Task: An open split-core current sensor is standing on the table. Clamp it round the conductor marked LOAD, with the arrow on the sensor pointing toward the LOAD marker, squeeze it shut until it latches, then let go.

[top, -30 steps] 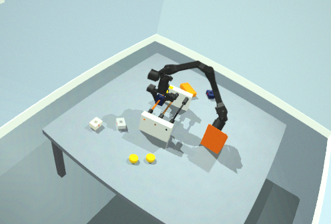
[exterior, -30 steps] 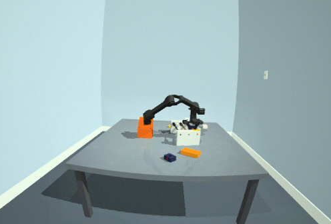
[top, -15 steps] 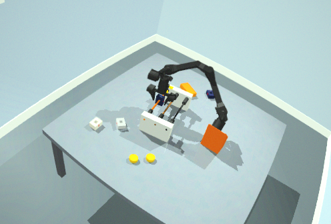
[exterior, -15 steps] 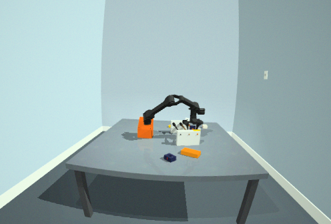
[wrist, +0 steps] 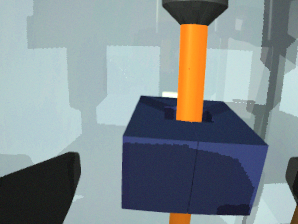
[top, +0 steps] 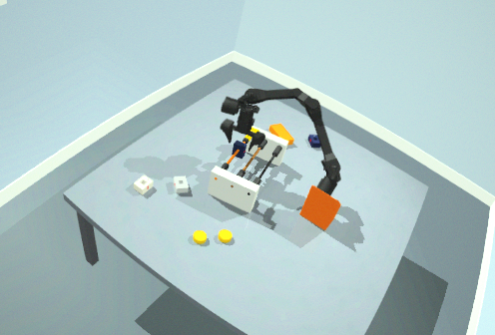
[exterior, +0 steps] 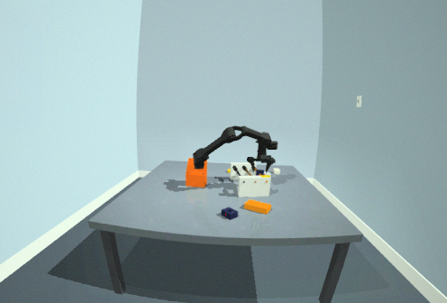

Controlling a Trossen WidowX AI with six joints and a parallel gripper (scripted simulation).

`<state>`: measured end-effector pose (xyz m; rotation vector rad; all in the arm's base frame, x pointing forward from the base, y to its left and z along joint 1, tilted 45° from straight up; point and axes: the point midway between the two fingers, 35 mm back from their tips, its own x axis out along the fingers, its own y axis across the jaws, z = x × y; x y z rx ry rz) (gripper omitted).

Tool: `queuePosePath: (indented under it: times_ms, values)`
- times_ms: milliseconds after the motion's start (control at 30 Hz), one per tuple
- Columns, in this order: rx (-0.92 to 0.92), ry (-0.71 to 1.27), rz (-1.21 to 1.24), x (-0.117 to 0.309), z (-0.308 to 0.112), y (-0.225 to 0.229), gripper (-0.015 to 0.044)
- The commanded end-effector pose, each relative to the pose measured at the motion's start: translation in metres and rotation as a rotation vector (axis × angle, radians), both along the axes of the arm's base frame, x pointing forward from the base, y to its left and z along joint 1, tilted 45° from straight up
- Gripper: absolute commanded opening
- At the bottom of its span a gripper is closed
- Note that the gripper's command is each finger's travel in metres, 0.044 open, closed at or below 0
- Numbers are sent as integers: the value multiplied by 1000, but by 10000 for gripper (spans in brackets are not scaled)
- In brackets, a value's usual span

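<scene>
The navy sensor point(top: 239, 149) point(exterior: 259, 172) point(wrist: 160, 172) sits around the orange conductor point(top: 233, 159) point(wrist: 191, 70), the outermost of three. In the wrist view its two halves meet at a thin seam, with no gap seen. Its arrow does not show. The conductors run between two white end blocks point(top: 234, 191) point(exterior: 253, 189). A yellow marker point(top: 253, 130) point(exterior: 265, 176) is at the far block in the top view; its lettering cannot be read. My gripper point(top: 241, 143) point(exterior: 260, 169) point(wrist: 187, 167) is open and empty, its fingers apart on both sides of the sensor, not touching it.
A brown and a black conductor point(top: 267, 167) run beside the orange one. Another navy block point(top: 314, 141) point(exterior: 229, 213) and an orange block point(top: 281, 134) point(exterior: 258, 206) lie beyond. Two white blocks point(top: 143, 184) point(top: 182, 184) and two yellow discs point(top: 200, 237) point(top: 225, 235) stand on the table.
</scene>
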<state>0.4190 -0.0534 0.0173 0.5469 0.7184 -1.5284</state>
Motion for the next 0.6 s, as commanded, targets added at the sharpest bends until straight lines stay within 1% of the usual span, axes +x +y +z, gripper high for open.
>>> queuePosePath:
  times_ms: [0, 567]
  values:
    - [4, -14, 15, 3, 44, 46, 440]
    - [4, -14, 15, 2, 46, 47, 440]
